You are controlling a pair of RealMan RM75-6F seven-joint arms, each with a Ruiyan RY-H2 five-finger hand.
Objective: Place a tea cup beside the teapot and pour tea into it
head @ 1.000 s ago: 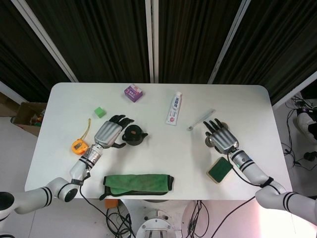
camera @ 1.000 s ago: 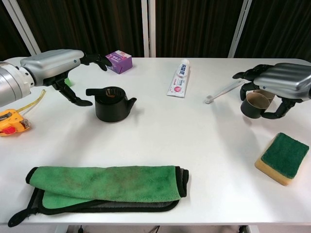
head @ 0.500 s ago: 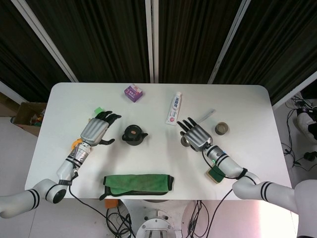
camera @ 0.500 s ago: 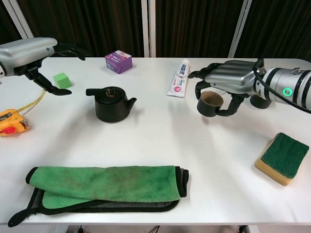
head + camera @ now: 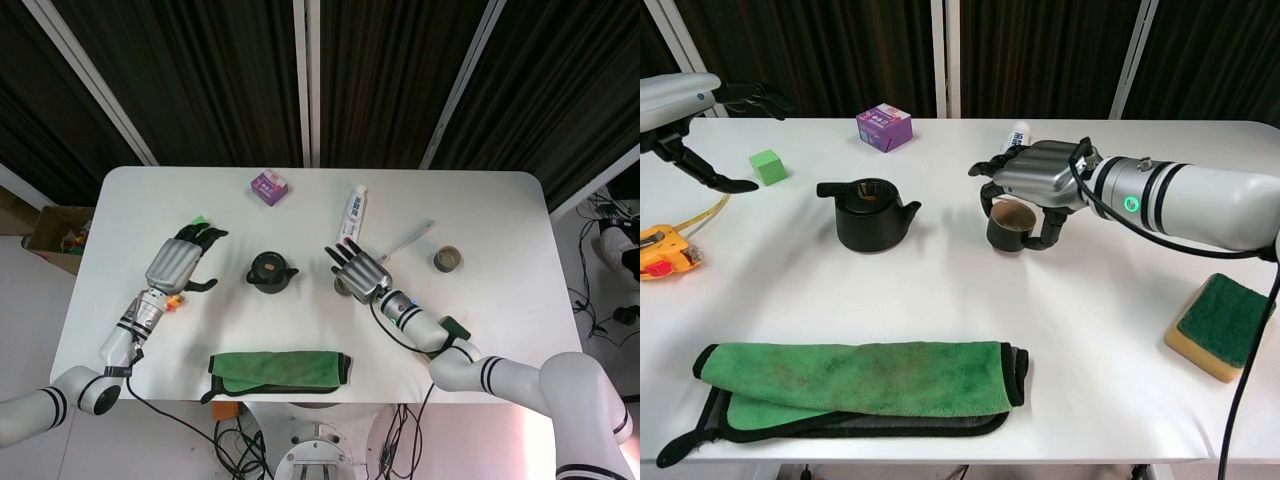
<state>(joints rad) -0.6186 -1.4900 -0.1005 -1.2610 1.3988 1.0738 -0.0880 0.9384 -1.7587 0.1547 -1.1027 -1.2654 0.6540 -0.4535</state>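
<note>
Chest view: fingers (image 5: 1012, 166) of the right hand (image 5: 1035, 185) curl down around a small dark round tea cup (image 5: 1009, 224), gripping it at the rim; its base touches the white table (image 5: 940, 290). The cup sits near the squat black teapot (image 5: 871, 214), on the spout side, with a gap between them. Behind the right hand lies a white toothpaste tube (image 5: 351, 215). The left hand (image 5: 675, 100) hovers at the table's left edge, fingers spread and holding nothing, well apart from the teapot. A small green cube (image 5: 766, 166) and an orange tape measure (image 5: 662, 250) lie near it. A folded green cloth (image 5: 860, 378) lies along the near edge; a green-topped yellow sponge (image 5: 1219, 326) lies at the right.
</note>
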